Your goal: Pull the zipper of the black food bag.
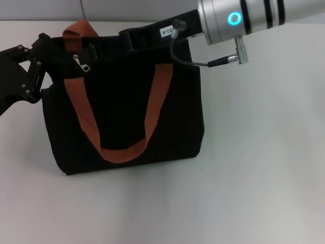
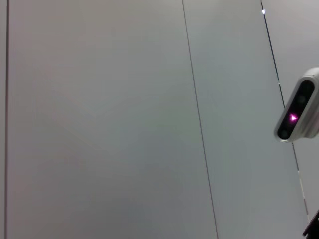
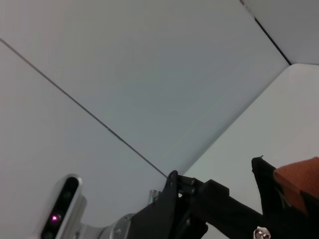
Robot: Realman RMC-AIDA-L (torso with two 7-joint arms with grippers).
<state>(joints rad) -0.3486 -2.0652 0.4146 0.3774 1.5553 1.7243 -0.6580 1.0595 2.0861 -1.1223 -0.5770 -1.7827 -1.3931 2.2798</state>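
The black food bag (image 1: 127, 117) stands upright mid-table with two orange-brown loop handles (image 1: 122, 150). The small silver zipper (image 1: 82, 63) hangs at the left end of the bag's top. It also shows in the right wrist view (image 3: 260, 232), beside the bag's corner (image 3: 266, 191). My left gripper (image 1: 40, 63) is against the bag's upper left corner, just left of the zipper; the right wrist view shows it touching that corner (image 3: 219, 201). My right gripper (image 1: 136, 38) reaches in from the upper right over the bag's top edge, right of the zipper, black against the black fabric.
The white table (image 1: 254, 178) lies open in front of and to the right of the bag. A grey panelled wall (image 2: 124, 119) stands behind. The right wrist's cable (image 1: 190, 62) hangs over the bag's right top corner.
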